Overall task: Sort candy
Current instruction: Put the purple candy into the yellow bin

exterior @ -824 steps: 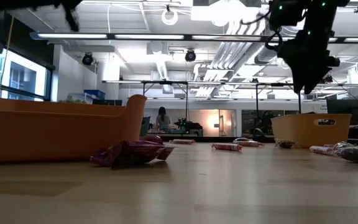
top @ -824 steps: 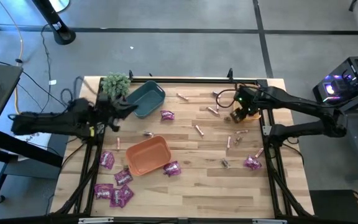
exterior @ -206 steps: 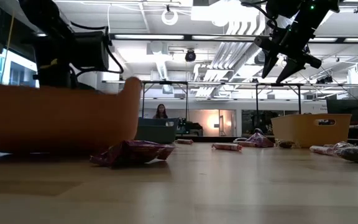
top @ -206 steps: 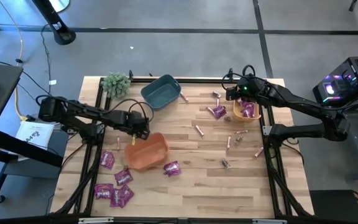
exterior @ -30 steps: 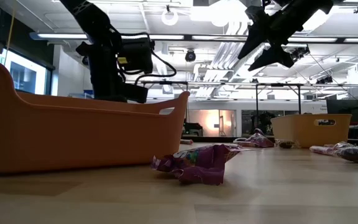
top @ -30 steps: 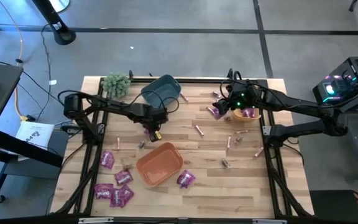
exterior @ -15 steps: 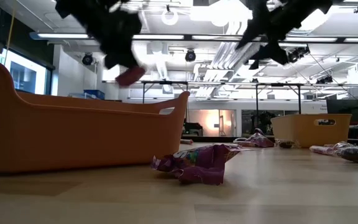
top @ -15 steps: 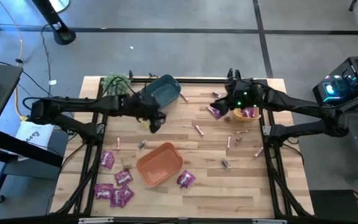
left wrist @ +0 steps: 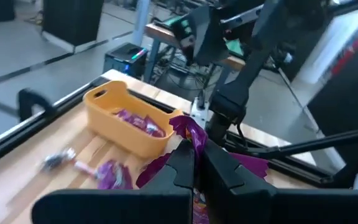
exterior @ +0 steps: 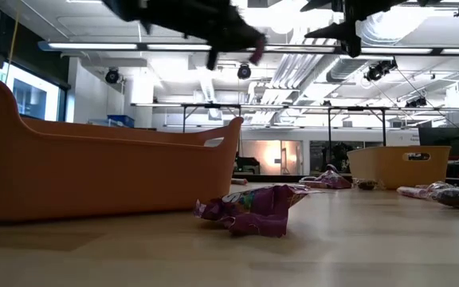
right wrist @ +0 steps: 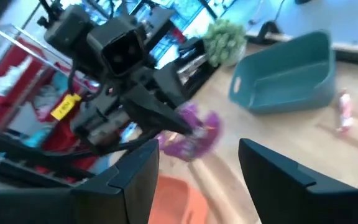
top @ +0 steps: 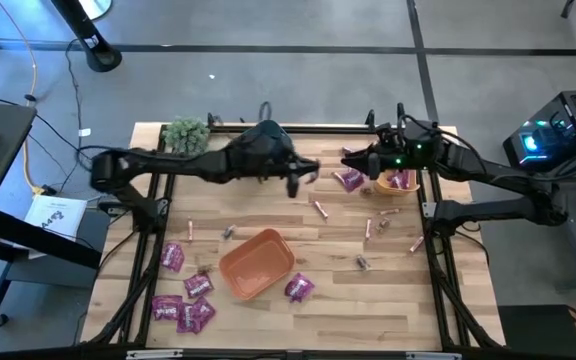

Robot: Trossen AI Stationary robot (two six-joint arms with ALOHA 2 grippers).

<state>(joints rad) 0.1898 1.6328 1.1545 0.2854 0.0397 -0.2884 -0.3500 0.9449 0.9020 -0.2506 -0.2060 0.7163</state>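
Note:
My left gripper (top: 301, 178) reaches across the table's far middle and is shut on a shiny magenta packet (left wrist: 189, 129), high in the air in the low view (exterior: 255, 49). My right gripper (top: 353, 160) hovers open near the yellow bin (top: 411, 190), facing the left gripper. In the right wrist view the held packet (right wrist: 194, 134) hangs ahead of its spread fingers. More magenta packets (top: 348, 180) lie at the near left (top: 183, 312), by the orange bin (top: 298, 287), beside the yellow bin and inside it. Pink sticks (top: 320, 208) and a tiny dark piece (top: 363, 262) lie on the right half. My left gripper pinches the magenta packet between its two fingers, on the crumpled part (left wrist: 195, 140) right at the fingertips. The fingers reach roughly level, pointing toward the table's right. The packet is lifted clear of the table, and its loose ends stick out beyond and beside the fingers.
The orange bin (top: 256, 263) sits near the table's middle front. The teal bin (right wrist: 291, 71) and green plant ball (top: 186, 134) stand at the far left, the bin mostly under my left arm in the high view. Black rails frame the table edges.
My left gripper has come from just beyond the orange bin and swung toward the table's right and far side, carrying the magenta packet clear of the table toward my right gripper. My right gripper has risen near the yellow bin.

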